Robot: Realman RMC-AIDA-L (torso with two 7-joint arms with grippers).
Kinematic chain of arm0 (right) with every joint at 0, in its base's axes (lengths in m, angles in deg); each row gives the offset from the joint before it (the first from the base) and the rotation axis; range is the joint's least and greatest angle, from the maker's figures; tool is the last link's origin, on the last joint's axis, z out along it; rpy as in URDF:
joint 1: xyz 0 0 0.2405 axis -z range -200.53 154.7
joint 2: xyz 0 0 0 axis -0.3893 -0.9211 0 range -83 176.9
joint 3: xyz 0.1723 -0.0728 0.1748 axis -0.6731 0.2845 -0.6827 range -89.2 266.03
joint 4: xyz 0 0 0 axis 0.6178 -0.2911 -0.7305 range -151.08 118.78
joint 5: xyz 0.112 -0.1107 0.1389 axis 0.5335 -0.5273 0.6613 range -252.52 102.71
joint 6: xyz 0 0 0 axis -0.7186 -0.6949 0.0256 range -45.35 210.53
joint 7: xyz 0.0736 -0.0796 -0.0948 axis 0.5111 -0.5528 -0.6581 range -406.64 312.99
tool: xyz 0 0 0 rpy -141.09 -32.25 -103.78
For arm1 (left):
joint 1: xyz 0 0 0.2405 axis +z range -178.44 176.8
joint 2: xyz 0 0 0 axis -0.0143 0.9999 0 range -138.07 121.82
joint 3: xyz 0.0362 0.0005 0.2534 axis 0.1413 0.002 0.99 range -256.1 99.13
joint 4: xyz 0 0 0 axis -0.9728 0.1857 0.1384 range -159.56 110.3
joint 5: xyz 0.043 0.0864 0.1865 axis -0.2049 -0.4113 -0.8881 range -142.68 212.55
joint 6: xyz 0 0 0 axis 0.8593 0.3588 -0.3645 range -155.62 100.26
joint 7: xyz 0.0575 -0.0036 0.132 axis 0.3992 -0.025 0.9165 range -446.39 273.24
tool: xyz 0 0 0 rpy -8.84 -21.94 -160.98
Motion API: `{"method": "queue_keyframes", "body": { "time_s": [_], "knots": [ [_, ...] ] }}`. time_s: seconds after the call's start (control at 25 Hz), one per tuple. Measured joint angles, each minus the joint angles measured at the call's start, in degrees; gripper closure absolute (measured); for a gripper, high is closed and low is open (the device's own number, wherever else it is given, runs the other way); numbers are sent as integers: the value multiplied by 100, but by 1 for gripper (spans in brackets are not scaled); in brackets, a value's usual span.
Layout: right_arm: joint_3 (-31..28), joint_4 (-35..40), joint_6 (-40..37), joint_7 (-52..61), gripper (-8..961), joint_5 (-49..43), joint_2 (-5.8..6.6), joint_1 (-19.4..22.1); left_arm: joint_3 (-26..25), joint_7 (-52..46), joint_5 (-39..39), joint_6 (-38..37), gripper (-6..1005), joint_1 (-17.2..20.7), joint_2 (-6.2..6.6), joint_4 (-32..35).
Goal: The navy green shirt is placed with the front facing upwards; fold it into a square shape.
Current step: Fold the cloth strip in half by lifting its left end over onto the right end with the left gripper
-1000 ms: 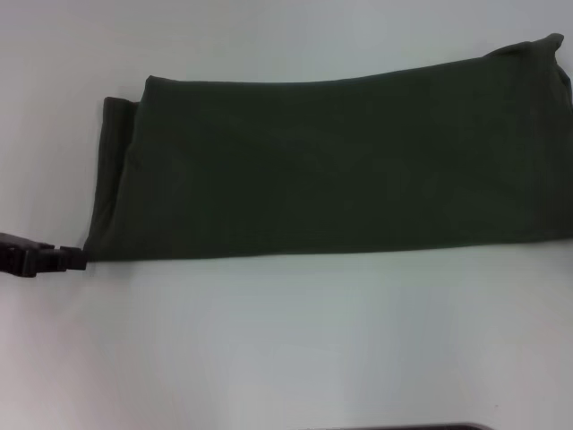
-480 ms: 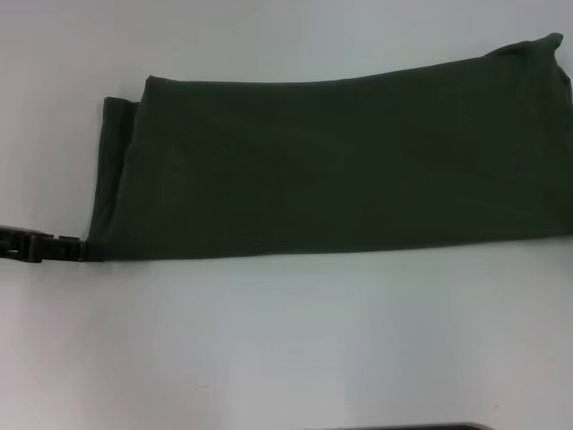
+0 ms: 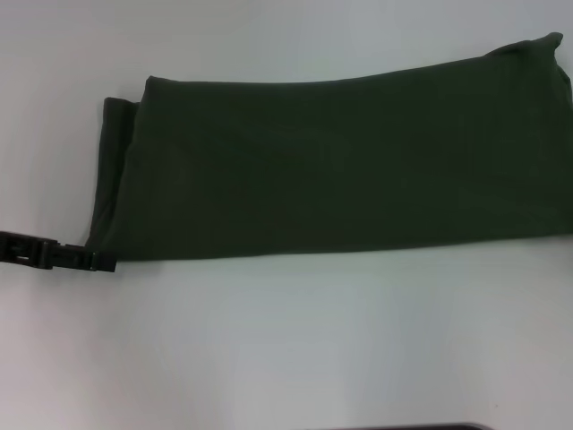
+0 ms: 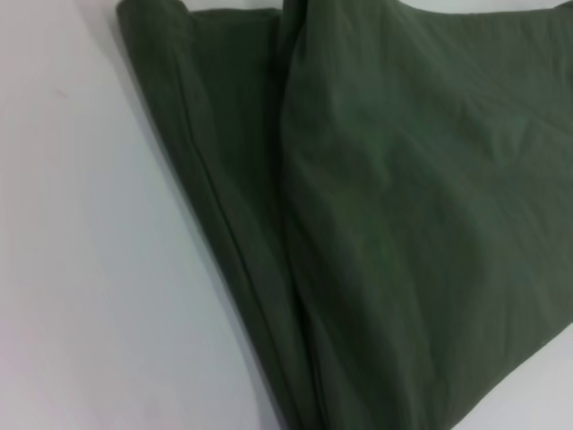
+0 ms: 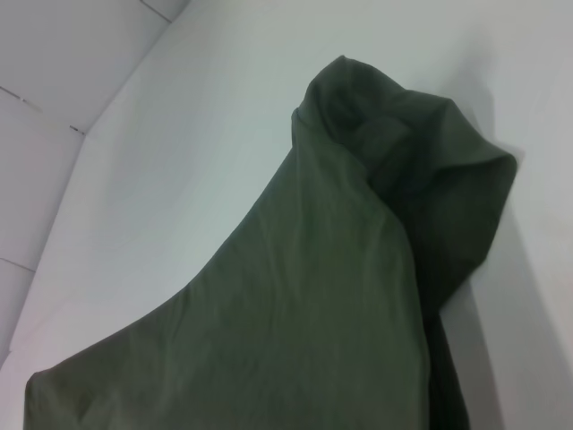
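Plainly, 1 navy green shirt (image 3: 331,166) lay folded on 1 white desk (image 3: 286,340); left claw (image 3: 106,262) touched its near-left corner, grip unclear.

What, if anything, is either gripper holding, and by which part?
Cannot be told: the left gripper touches the navy green shirt's near left corner; no grasp shows.

You are looking down at a plain white table (image 3: 286,340). One thing lies directly on it: the navy green shirt (image 3: 340,166), folded into a long band that runs across the far half and reaches the right edge of the head view. Its left end shows stacked layers; its far right corner bunches upward.
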Motion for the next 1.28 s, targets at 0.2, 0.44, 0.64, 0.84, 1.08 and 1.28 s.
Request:
{"method": "queue_keyframes", "body": {
  "time_s": [0.2, 0.44, 0.64, 0.84, 1.08, 1.28],
  "knots": [
    [0, 0, 0, 4, 943, 0, -1, 0, -2, 3, -6, -17, 173, -59, -19, -5],
    [0, 0, 1, 5, 944, 0, 5, 0, 157, 1, -26, 20, 178, -91, -67, -8],
    [0, 0, 2, 5, 944, -1, 7, 0, 165, 5, -28, 24, 182, -91, -85, -4],
    [0, 0, 2, 5, 944, -1, 7, 0, 165, 14, -32, 59, 186, -91, -104, 13],
    [1, 0, 0, 5, 943, -1, 14, 0, 155, -5, -32, 173, 330, -108, -106, 30],
    [-2, 0, 1, 5, 943, 1, 21, 0, 150, -19, -32, 315, 547, -139, -104, 18]
  ]
}}
